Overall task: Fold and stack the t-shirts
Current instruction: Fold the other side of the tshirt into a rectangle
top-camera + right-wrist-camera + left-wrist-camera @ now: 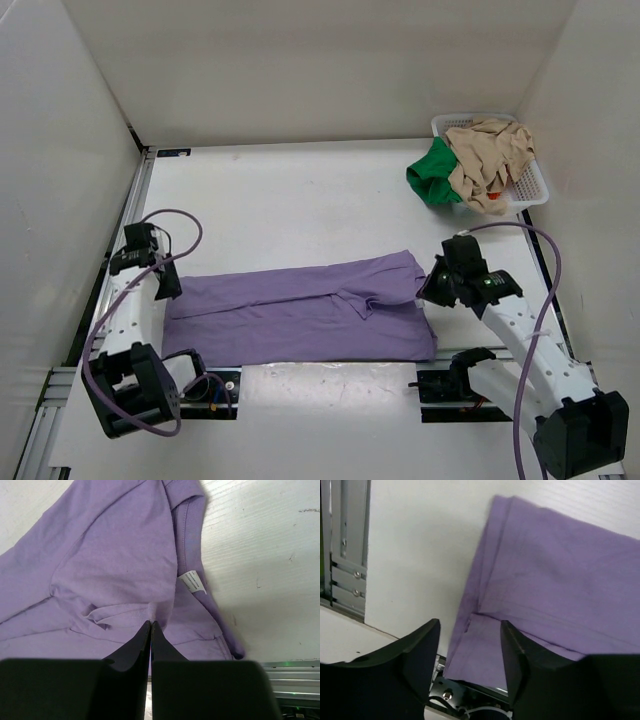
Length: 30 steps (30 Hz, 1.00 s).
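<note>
lavender t-shirt [300, 320] lies flat along the near part of the white surface [300, 200], folded lengthwise into a long band between the two arms. in the overhead view, the left gripper [165, 285] sits at the shirt's left end and the right gripper [430, 290] at its right end. a tan t-shirt [490, 150] and a green t-shirt [432, 178] are heaped in a white basket [537, 180] at the far right corner, well apart from the lavender one. only this view shows them.

left wrist view: the left gripper [470, 625] stands partly open with nothing between its fingers, hovering over the layered corner of the shirt [560, 580]. the stacked cloth edges are plain here, where the overhead view shows them only faintly.

right wrist view: the right gripper [151, 625] is closed to a point and seems to pinch a small pucker of cloth near the neckline. a white label [193, 582] marks the collar, a detail no other view gives.

the cloth looks thin, light and limp. it will likely sag, crease and slide over itself, so it is best taken at corners or folded edges, catching every layer and lifting both ends evenly.
</note>
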Motion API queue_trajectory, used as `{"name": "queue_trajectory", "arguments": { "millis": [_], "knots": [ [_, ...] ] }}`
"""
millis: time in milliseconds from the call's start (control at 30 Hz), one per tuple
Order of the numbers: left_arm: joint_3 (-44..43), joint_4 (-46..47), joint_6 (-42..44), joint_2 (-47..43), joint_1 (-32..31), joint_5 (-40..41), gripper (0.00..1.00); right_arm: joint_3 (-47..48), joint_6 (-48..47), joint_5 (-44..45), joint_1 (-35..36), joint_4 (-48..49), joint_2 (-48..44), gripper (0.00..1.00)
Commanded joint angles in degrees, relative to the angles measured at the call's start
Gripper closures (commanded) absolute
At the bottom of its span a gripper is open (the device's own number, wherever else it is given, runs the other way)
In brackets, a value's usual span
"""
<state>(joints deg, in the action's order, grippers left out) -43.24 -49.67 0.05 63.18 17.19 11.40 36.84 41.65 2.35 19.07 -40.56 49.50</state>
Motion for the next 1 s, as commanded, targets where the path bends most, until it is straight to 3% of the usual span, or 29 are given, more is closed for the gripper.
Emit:
{"name": "queue_trajectory", "arguments": {
  "millis": [0,100,133,167,233,267,367,500,700,967],
  "knots": [
    [-7.5,-2.6,-0.1,-0.3,-5.0,-1.9,0.36,-0.3,0.3,-0.7,-0.8,3.5,1.9,1.00],
    [-14.7,-2.6,-0.1,2.6,-18.0,-1.4,0.33,2.1,-1.0,-0.7,-1.9,7.1,5.2,1.00],
    [-16.8,-2.6,-0.1,6.2,-22.1,-0.1,0.33,3.2,-1.7,-0.7,-1.9,7.9,8.6,1.00],
    [-21.3,-2.6,-0.1,8.4,-30.6,0.7,0.33,4.4,-2.2,-0.7,-2.8,8.6,10.5,1.00],
    [-26.3,-2.6,-0.1,13.1,-39.1,1.3,0.33,8.0,-2.7,-1.7,-3.8,10.6,17.5,1.00],
    [-31.0,-3.1,-0.1,17.6,-47.1,1.3,0.33,9.4,-2.7,-3.0,-4.5,10.6,22.6,1.00],
    [-37.9,-3.2,-0.1,26.5,-59.8,-2.7,0.33,14.7,-3.3,-4.4,-5.1,11.4,29.8,1.00],
    [-48.0,-3.2,-0.1,37.0,-70.8,-10.2,0.33,17.2,-3.3,-6.5,-5.6,10.8,38.3,1.00],
    [-53.3,0.4,-0.1,48.6,-81.9,-14.7,0.33,17.2,-3.9,-7.0,-7.5,11.4,41.9,1.00],
    [-50.5,5.0,-0.1,53.0,-85.3,-10.2,0.33,17.2,-4.4,-8.2,-9.2,11.4,41.9,1.00]
  ]
}}
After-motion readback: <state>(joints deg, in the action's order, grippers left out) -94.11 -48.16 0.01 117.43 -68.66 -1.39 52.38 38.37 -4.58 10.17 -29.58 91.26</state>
